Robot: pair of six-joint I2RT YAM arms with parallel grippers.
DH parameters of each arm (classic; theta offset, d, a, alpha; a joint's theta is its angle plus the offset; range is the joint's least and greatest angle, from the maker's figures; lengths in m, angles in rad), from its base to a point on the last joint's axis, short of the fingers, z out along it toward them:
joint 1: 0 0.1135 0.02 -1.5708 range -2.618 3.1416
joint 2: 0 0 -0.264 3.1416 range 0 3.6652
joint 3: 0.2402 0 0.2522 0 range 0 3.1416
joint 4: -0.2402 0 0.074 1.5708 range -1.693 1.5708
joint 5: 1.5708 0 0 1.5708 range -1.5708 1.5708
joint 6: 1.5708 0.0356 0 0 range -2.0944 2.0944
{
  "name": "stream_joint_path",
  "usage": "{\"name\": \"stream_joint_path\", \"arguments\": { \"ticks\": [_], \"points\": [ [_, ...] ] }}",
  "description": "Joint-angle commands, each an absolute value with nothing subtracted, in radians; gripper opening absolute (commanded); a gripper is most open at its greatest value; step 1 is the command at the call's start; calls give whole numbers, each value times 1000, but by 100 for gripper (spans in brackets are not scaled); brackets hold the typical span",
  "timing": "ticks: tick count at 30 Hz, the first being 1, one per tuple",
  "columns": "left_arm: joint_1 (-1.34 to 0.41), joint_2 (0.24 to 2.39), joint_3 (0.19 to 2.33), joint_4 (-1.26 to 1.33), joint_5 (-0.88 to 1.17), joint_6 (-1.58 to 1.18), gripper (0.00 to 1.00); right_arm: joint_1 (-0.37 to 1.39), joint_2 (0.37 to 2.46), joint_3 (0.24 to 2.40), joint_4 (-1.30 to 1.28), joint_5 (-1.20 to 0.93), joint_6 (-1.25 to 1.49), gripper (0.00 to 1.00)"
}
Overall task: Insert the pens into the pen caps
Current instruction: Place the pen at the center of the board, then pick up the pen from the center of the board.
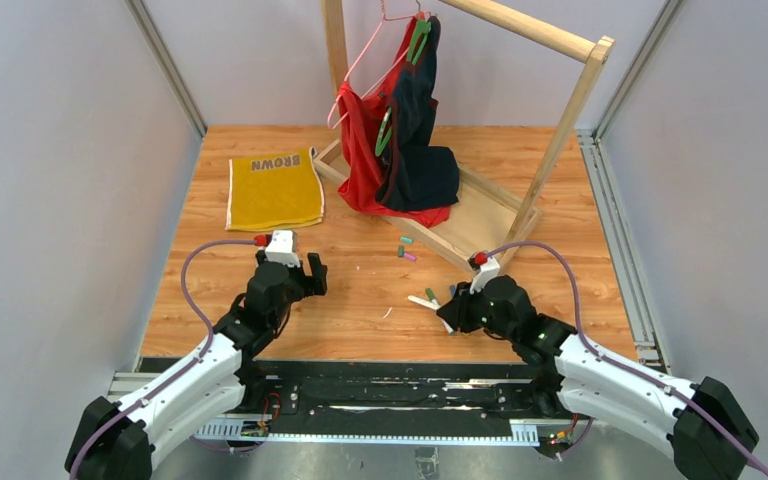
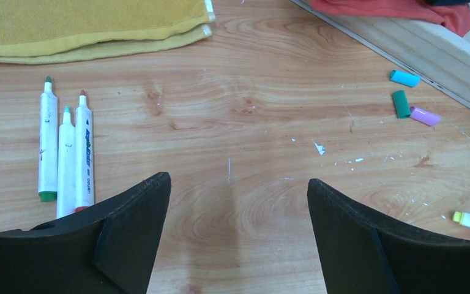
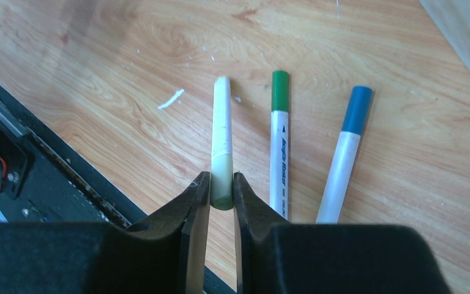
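Three pens (image 2: 66, 159) lie side by side far left on the counter (image 2: 245, 79), near the yellow cloth (image 2: 85, 24), long axes running away from the arms; left tool (image 2: 238, 184) hangs over bare wood w/ jaws wide apart, gripping nothing; ahead and to its right sit the teal cap (image 2: 404, 78), green cap (image 2: 400, 103) and purple cap (image 2: 425, 116), close together by the wooden rack base (image 2: 440, 55); right tool (image 3: 221, 184) is clamped on the pale end of the yellow-ended pen (image 3: 221, 128), barrel sticking straight out in line w/ the jaws; can't tell if it's off the wood; right of it lie the green-ended pen (image 3: 279, 147) and blue-ended pen (image 3: 343, 165), approx. parallel. I'd say the caps lie further out, between both arms, nearer the right one.
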State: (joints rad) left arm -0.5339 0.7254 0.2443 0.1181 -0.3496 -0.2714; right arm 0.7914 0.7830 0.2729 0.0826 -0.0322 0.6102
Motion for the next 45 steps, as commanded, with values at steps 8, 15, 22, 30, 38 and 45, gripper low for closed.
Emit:
{"name": "stream_joint_path", "arguments": {
  "ticks": [8, 15, 22, 30, 38, 45],
  "points": [
    [-528, 756, 237, 149, -377, -277, 86, 780, 762, 209, 112, -43, 571, 33],
    [-527, 726, 233, 115, -432, -308, 84, 779, 770, 293, 42, -22, 478, 40],
    [-310, 833, 266, 74, -294, -407, 74, 649, 903, 463, -98, -183, 369, 48],
    [-194, 958, 372, -5, -299, -459, 64, 573, 974, 531, -104, -296, 302, 47],
    [-168, 928, 468, -116, -412, -418, 65, 531, 927, 496, -86, -361, 256, 47],
    [-79, 1023, 524, -174, -381, -407, 61, 490, 942, 471, -43, -432, 263, 45]
  ]
}}
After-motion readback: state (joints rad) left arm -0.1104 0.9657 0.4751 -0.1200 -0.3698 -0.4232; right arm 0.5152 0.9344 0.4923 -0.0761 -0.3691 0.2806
